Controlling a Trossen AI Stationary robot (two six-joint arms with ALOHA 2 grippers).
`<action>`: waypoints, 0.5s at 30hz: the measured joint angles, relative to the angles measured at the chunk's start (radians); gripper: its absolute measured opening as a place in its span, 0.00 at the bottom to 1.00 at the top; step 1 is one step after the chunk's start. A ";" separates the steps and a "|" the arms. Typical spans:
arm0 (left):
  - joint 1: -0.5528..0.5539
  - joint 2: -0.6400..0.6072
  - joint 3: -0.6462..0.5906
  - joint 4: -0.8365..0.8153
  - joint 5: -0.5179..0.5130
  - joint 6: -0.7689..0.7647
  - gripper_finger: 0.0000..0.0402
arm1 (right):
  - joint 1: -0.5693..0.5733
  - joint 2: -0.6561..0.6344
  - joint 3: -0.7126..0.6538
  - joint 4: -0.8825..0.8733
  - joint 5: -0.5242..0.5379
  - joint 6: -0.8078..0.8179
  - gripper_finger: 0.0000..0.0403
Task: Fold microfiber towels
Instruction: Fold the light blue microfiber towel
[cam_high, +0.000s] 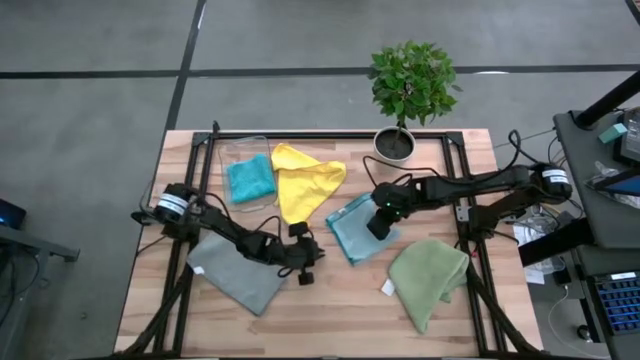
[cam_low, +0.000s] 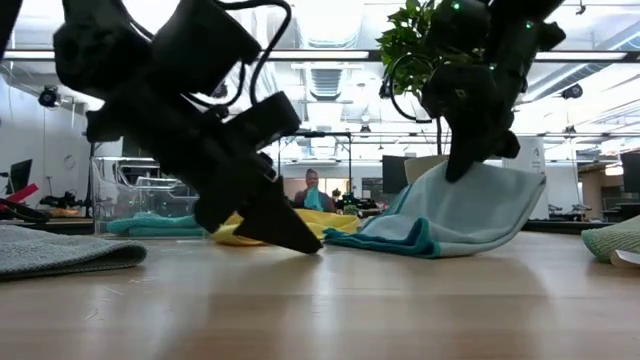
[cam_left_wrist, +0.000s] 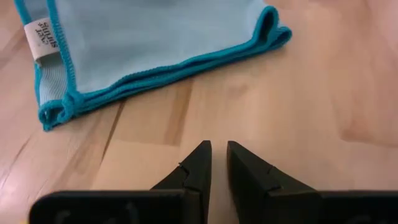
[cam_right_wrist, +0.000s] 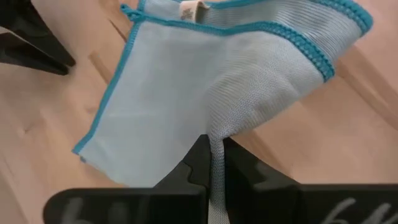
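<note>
Light blue towel (cam_high: 352, 232) is lying mid-table, one edge being pinched and lifted by the right gripper (cam_right_wrist: 213, 163), probably to carry it over into a fold. Left gripper (cam_left_wrist: 217, 163) is hovering just beside it, fingers nearly together, holding nothing, probably waiting.

Two black jointed arms, silver bands near shoulder joints, black cables looped alongside. Left gripper (cam_left_wrist: 217, 163), right gripper (cam_right_wrist: 212, 155): matte black wedge fingers.
</note>
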 joint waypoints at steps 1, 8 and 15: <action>0.005 0.003 0.004 0.000 0.000 0.000 0.09 | 0.000 0.003 0.010 -0.009 0.002 0.000 0.03; 0.039 0.026 0.023 0.022 0.003 0.030 0.09 | 0.015 0.062 0.070 -0.044 0.048 0.000 0.03; 0.076 0.030 0.020 0.035 -0.002 0.048 0.09 | 0.050 0.241 0.187 -0.058 0.047 -0.034 0.03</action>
